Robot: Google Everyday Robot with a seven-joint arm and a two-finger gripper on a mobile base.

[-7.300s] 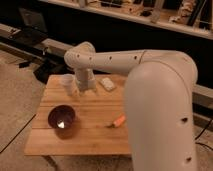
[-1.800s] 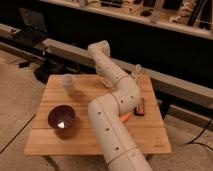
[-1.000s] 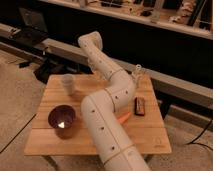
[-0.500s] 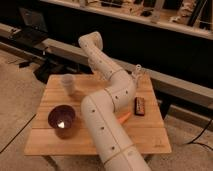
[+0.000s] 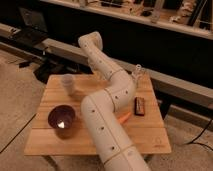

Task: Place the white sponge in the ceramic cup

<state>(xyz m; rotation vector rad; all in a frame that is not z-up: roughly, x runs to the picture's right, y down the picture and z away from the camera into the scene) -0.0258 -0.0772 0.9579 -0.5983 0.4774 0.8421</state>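
Nearest the camera, the robot's thick white arm (image 5: 107, 130) rises from the bottom edge over the wooden worktop (image 5: 150, 137) and covers much of its middle. Left of the arm, toward the front, a dark maroon bowl (image 5: 61, 120) stands upright with a bright glint inside. Right of the arm, an orange carrot piece (image 5: 125, 118) lies on the wood with its near end tucked against the arm. Just beyond it a dark brown bar (image 5: 140, 105) lies flat near the right edge.

Farther back on the left, the pale ceramic cup (image 5: 68, 83) stands upright, well apart from the bowl. The arm bends at an elbow over the far middle of the worktop, and its next link slants up and to the left.

Behind the elbow, at the worktop's far right edge, a small pale object pokes up. The end effector's fingers are drawn narrow together, and whether anything sits between them cannot be told. The white sponge shows nowhere on the bare wood, so its place cannot be told.

Beyond the worktop a long grey ledge (image 5: 180, 85) runs across. A dark laptop (image 5: 31, 22) sits far left, and a shelf (image 5: 165, 15) crosses the top.
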